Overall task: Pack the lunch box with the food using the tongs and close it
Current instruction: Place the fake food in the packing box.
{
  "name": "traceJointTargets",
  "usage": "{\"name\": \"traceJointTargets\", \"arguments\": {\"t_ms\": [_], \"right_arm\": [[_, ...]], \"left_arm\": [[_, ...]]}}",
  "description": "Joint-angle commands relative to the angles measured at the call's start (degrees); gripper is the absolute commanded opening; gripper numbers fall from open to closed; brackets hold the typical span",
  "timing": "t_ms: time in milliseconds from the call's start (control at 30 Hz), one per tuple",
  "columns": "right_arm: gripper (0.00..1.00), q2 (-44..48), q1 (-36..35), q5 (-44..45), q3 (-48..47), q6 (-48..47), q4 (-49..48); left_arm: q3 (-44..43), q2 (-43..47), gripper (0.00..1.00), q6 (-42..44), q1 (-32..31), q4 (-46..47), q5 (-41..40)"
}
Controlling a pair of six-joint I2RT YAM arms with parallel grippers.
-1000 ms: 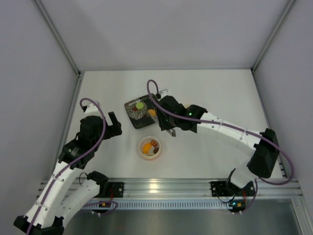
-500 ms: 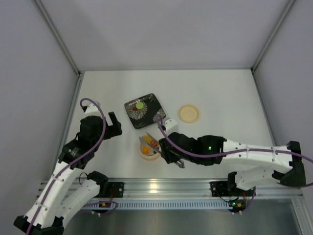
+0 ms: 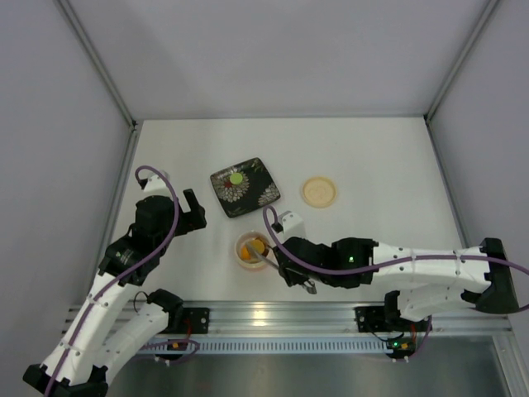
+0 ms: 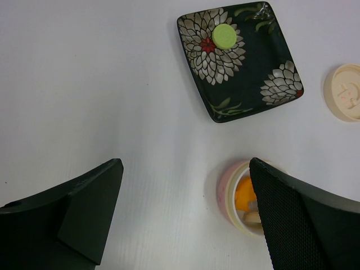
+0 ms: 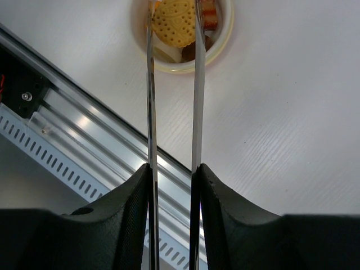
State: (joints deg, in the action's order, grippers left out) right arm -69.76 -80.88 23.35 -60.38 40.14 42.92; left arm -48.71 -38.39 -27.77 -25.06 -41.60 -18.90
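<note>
The lunch box [image 3: 252, 251] stands open on the white table, in front of the black floral plate [image 3: 245, 187]. My right gripper [image 3: 294, 273] is shut on the tongs [image 5: 195, 84], whose two thin arms reach over the lunch box [image 5: 225, 35]. A round orange food piece [image 5: 174, 21] sits between the tong tips, inside the rim, above white and red-brown pieces. One green piece [image 4: 225, 36] lies on the plate [image 4: 247, 84]. The cream lid [image 3: 318, 192] rests to the right of the plate. My left gripper [image 4: 184, 166] hangs open to the left of the lunch box [image 4: 228, 194], holding nothing.
An aluminium rail [image 3: 264, 318] runs along the table's near edge, just under the right wrist [image 5: 84, 129]. Grey walls close in the table at the left, the back and the right.
My right arm has swung from the plate toward the near edge, carrying the tongs with the orange piece over the lunch box. The lid has come into view. The left arm has not moved.
</note>
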Motion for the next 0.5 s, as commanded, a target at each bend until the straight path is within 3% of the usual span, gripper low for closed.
{"name": "traceJointTargets", "arguments": {"t_ms": [0, 467], "right_arm": [[0.36, 0.9, -1.1, 2.3, -0.3, 0.6, -0.4], [0.49, 0.1, -1.1, 2.6, -1.5, 0.3, 0.1]], "left_arm": [[0.3, 0.2, 0.99, -0.2, -0.3, 0.6, -0.1], [0.3, 0.2, 0.99, -0.2, -0.3, 0.4, -0.2]]}}
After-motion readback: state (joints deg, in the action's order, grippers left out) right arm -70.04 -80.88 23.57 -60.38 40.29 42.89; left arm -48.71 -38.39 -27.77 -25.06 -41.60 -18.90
